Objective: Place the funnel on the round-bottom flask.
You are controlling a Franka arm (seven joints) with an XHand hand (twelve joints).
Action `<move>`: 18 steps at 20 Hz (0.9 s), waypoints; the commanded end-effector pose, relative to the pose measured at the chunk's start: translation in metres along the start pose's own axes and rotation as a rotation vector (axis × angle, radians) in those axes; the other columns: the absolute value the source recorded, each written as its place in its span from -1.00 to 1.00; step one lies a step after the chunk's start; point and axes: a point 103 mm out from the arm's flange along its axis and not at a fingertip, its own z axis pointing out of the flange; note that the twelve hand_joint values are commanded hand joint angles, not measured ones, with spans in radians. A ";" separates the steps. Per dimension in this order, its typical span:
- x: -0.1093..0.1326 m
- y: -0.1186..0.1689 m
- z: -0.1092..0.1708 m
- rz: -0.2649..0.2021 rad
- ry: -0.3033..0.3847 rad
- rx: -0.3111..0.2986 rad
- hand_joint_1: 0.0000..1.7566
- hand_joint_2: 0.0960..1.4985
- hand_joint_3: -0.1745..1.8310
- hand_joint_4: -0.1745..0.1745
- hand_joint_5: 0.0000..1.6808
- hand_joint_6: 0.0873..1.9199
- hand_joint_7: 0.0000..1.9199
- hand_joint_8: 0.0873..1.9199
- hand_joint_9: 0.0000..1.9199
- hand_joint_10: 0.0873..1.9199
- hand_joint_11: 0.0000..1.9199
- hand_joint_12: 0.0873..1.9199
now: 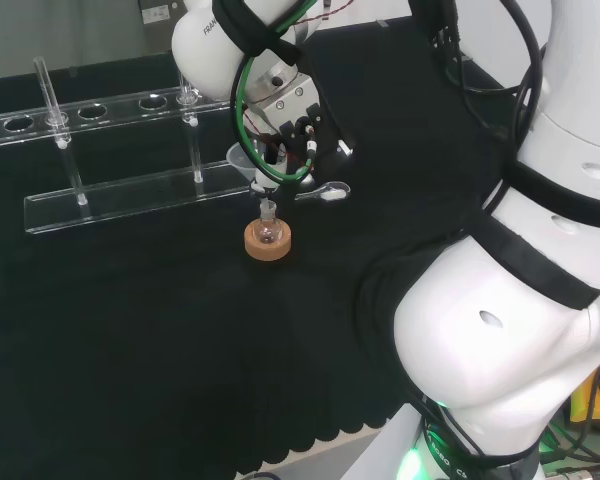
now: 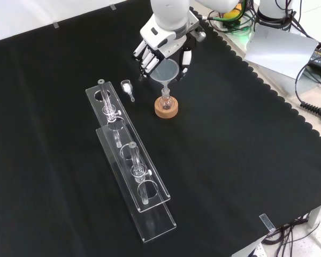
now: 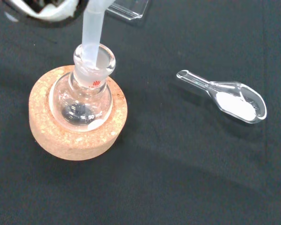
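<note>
A small clear round-bottom flask (image 2: 166, 100) (image 1: 268, 231) (image 3: 84, 105) stands upright in a cork ring (image 2: 166, 111) (image 1: 267, 245) (image 3: 51, 136) on the black cloth. Directly above it is a translucent funnel (image 2: 167, 72) (image 1: 248, 163). In the wrist view its stem (image 3: 92, 33) reaches down into the flask's neck (image 3: 103, 61). The black and white hand (image 2: 161, 47) (image 1: 292, 118) comes in over the flask, with its fingers curled round the funnel's cone.
A clear scoop with white powder (image 2: 127, 87) (image 1: 326, 191) (image 3: 236, 101) lies close beside the cork ring. A long clear test-tube rack (image 2: 129, 160) (image 1: 130, 195) with a few tubes stands on the far side of the flask in the head view.
</note>
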 end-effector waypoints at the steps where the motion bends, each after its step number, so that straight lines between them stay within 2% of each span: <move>1: 0.001 0.001 0.002 -0.004 0.003 0.008 -0.15 -0.18 -0.26 -0.41 -0.41 -0.81 -0.44 -0.21 -0.10 -0.35 -0.56 0.35; 18: 0.010 0.013 0.009 -0.025 0.004 0.004 -0.15 -0.17 -0.26 -0.42 -0.42 -0.79 -0.44 -0.21 -0.11 -0.34 -0.56 0.35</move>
